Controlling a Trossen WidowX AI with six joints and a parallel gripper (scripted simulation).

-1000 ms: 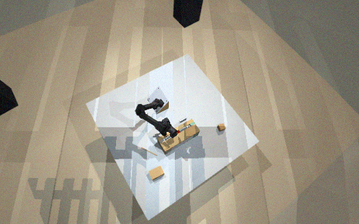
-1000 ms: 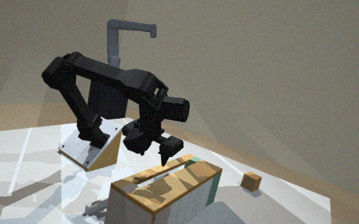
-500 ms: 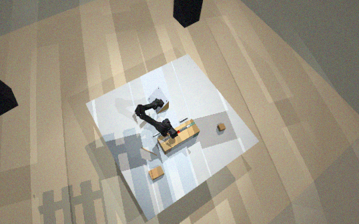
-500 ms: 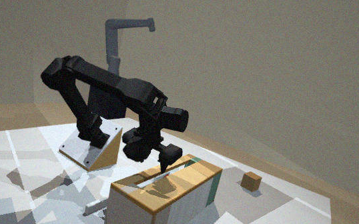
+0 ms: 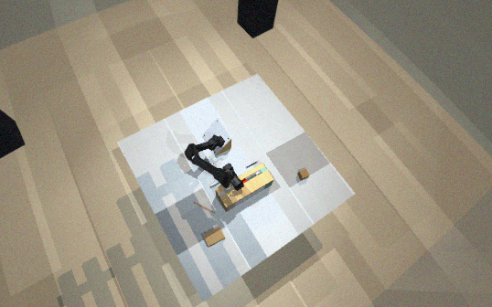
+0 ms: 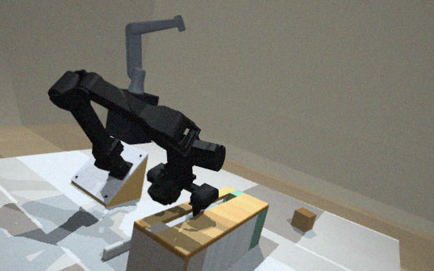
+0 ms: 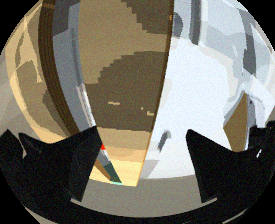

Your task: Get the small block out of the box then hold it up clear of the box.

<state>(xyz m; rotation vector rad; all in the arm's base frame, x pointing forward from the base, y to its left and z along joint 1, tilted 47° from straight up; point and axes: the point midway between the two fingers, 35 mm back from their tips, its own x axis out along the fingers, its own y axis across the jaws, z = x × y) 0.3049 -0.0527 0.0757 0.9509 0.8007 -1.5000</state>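
The box (image 5: 259, 182) (image 6: 235, 214) (image 7: 123, 100) stands upright, with a long slot in its wooden top and a green mark (image 5: 264, 169) (image 6: 257, 227) at one end. The small red block (image 5: 244, 181) (image 6: 202, 211) (image 7: 103, 147) shows only as a sliver in the slot, beside a fingertip; the shelf under it is mostly hidden. My gripper (image 5: 236, 183) (image 6: 181, 208) (image 7: 146, 131) is open and empty, pointing down low over the box. One finger is at the slot, on the side of the block away from the green mark; the other is toward the arm's base. Whether the finger touches the block cannot be told.
A wooden cube (image 5: 303, 174) (image 6: 303, 219) lies beyond the green-marked end. A flat wooden block (image 5: 214, 237) and a thin stick (image 5: 204, 207) lie off the other end. A short light grey bar (image 5: 251, 164) lies on the arm's side. The wedge-shaped arm mount (image 6: 127, 189) stands behind.
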